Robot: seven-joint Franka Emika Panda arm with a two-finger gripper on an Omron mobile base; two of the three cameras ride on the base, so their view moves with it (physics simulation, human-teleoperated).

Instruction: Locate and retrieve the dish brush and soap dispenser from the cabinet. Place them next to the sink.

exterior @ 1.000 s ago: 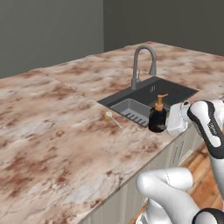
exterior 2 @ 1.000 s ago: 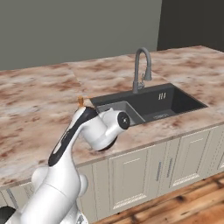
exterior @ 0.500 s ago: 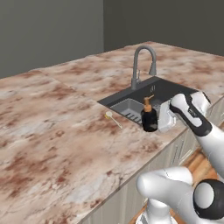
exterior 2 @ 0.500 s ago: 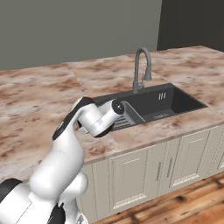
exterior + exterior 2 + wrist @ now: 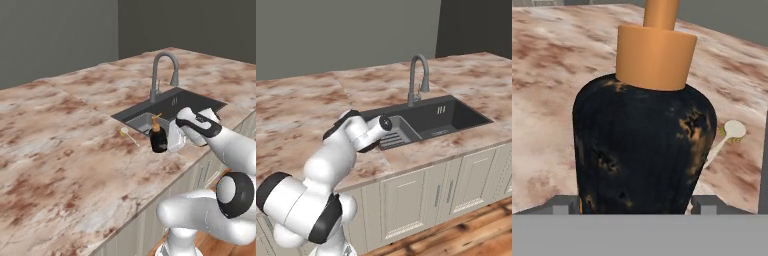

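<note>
**Two task items at the tabletop beside the sink**

Two things stand out at the marble tabletop (image 5: 75, 150): the soap dispenser (image 5: 158, 137) and the dish brush (image 5: 129, 135). The black bottle with its copper pump top is held tilted in the gripper at the front left corner of the sink (image 5: 172, 105), near the tabletop's front edge. The brush lies flat just to its left, round pale head pointing away from the front edge, apart from the bottle.

The tool (image 5: 175, 137) sits level with the bottle on its right side, reached in along the front edge of the tabletop. In the hand view the bottle (image 5: 644, 150) fills the space between the two finger tips (image 5: 564, 205), which stand wide on either side of its base; the jaws are spread nearly as far as they go, and the pads hold the bottle. The brush (image 5: 728, 135) shows behind the bottle there.

From the right base view the arm covers the bottle; the grey tap (image 5: 417, 80) rises at the sink's (image 5: 441, 117) back rim.
</note>
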